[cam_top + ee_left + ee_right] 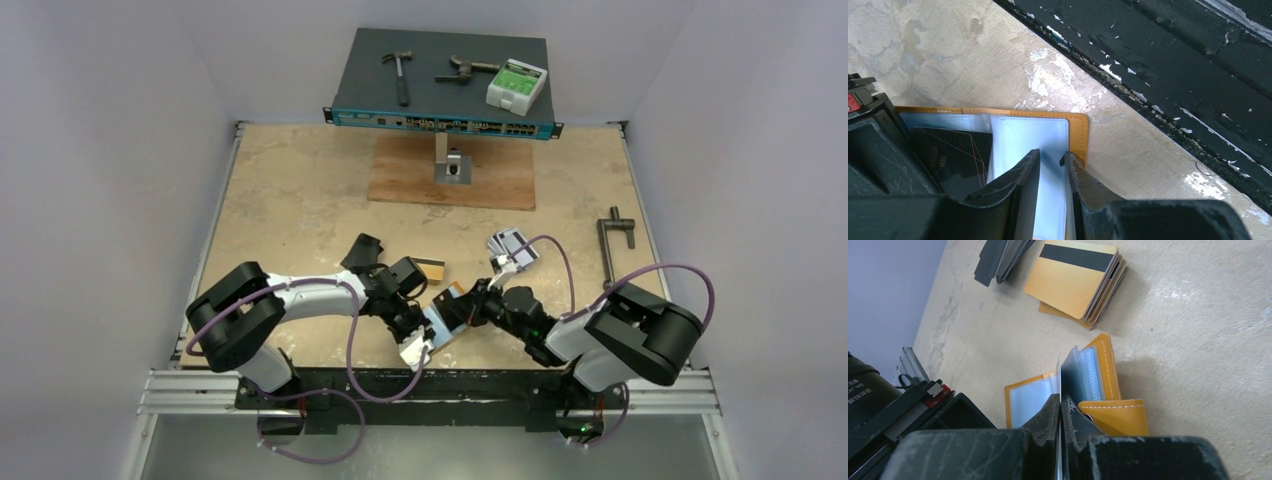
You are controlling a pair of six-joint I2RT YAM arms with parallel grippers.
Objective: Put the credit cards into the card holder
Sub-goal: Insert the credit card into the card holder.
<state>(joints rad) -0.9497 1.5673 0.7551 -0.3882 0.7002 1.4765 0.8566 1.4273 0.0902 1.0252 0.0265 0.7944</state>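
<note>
Both arms are bent inward from their bases, so that the two wrists are brought close together low over the near middle of the table. The left gripper is pointed down with its jaws held a little apart, a clear sleeve being seen between them. The right gripper is pressed fully closed, and a thin card is pinched edge-on between its fingers.

Even bright light, soft shadows, sharp focus
</note>
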